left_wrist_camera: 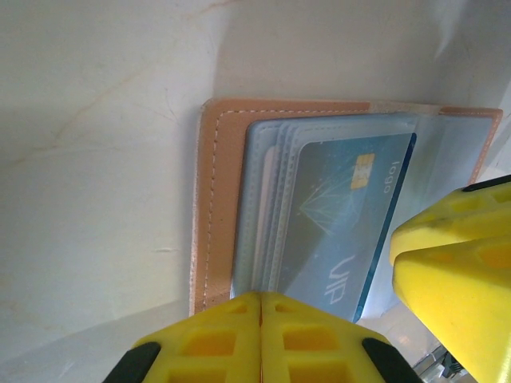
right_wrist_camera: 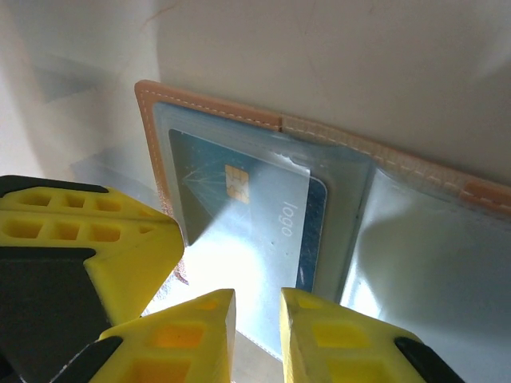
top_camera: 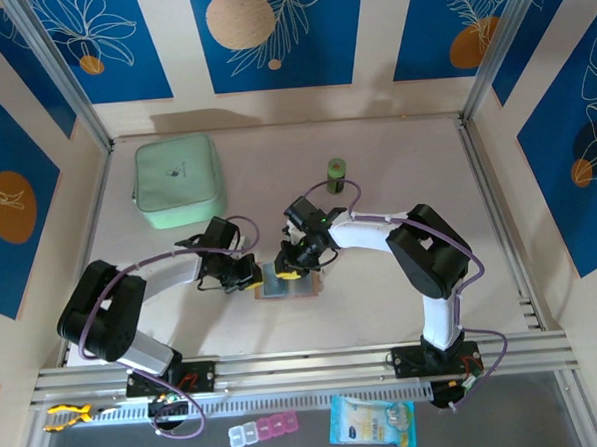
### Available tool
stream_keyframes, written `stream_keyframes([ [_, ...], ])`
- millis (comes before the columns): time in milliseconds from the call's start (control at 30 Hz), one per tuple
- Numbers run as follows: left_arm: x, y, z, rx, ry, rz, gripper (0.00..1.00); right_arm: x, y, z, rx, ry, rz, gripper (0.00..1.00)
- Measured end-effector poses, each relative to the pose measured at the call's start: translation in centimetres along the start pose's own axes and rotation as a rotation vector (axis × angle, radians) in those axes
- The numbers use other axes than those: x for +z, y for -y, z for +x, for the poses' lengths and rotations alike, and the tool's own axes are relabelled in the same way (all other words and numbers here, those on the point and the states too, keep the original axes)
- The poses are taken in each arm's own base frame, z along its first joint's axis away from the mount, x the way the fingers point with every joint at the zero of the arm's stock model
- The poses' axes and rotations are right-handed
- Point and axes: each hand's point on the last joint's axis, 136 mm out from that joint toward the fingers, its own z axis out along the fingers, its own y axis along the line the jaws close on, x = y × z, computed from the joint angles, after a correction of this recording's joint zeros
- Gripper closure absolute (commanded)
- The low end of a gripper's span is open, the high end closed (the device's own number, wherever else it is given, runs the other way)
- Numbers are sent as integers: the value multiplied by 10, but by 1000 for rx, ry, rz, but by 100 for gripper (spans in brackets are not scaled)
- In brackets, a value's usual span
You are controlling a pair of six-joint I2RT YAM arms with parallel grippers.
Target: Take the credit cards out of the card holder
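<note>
The card holder (top_camera: 300,288) lies open and flat on the table between the two grippers, its tan edge (left_wrist_camera: 214,199) (right_wrist_camera: 207,108) framing grey-blue clear pockets. A blue credit card (left_wrist_camera: 335,215) (right_wrist_camera: 239,211) with a gold chip and the words "logo" and "VIP" sits in the top pocket, with more card edges stacked beside it. My left gripper (top_camera: 249,276) (left_wrist_camera: 261,297) is shut, its tips resting at the holder's near edge by the pocket stack. My right gripper (top_camera: 293,267) (right_wrist_camera: 257,299) hovers over the card's near edge with a narrow gap between its fingers.
A mint-green zip case (top_camera: 179,180) lies at the back left and a small green cylinder (top_camera: 336,168) stands at the back middle. Below the front rail lie a pill box (top_camera: 262,429) and a blue snack packet (top_camera: 373,420). The two grippers' fingers are a few centimetres apart.
</note>
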Motion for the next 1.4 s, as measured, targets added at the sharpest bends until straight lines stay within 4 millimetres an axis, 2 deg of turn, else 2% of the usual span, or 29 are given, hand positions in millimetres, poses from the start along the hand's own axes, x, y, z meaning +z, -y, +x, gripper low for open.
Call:
stream_keyframes([
  [433,-5,2,2,2,6,0,92,2,5,1,12,-9,13,77],
  [733,-13,12,-4,18,27,19,91,4,11,4,19,-14,13,77],
  [867,-9,15,-6,24,21,24,92,3,11,4,24,-13,8,77],
  [1167,3,6,-3,10,-12,-4,92,0,14,4,31,-3,1,77],
  [1400,3,5,-3,11,-14,-5,93,-5,13,4,34,6,-5,78],
])
